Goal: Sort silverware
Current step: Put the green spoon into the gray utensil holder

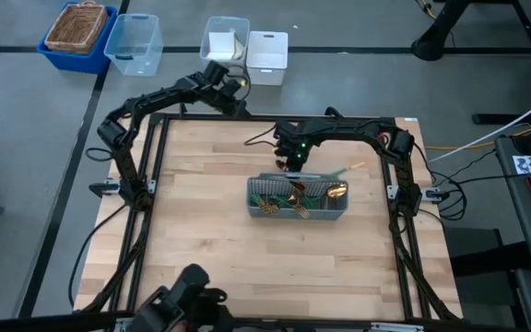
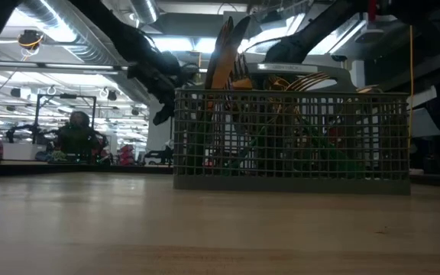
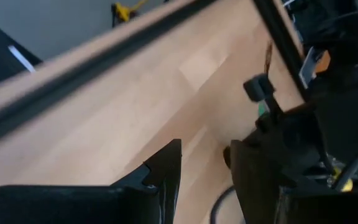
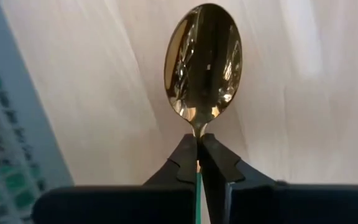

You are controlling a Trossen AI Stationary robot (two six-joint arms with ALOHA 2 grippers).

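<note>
Right claw [image 4: 197,163] is clenched on the thin neck of a gold spoon [image 4: 202,59], just below the bowl; the bowl projects forward past the fingertips, above the pale wood of the tabletop [image 4: 303,93]. In the high view this claw [image 1: 293,163] sits at the far long edge of the grey mesh caddy [image 1: 264,207], near the caddy's middle. A strip of the caddy's mesh wall also appears at the edge of the right wrist view.

Left claw [image 3: 204,165] is released: its two dark fingers stand apart with bare tabletop visible between them, and nothing is held. In the high view the left arm [image 1: 169,95] reaches out along the far edge of the tabletop, its claw a little left of the middle, well apart from the caddy.

Remaining silverware [image 1: 307,195] rests in the caddy. Gold pieces with green handles lie across the compartments, and one green-handled piece [image 1: 339,171] leans out over the far right part of the rim. In the low view, gold fork tines and spoon bowls [image 2: 228,57] rise above the top edge of the mesh wall, some upright and some tilted. Which compartment holds which piece cannot be told.

Caddy position: near the centre of the tabletop, long side running left to right.
</note>
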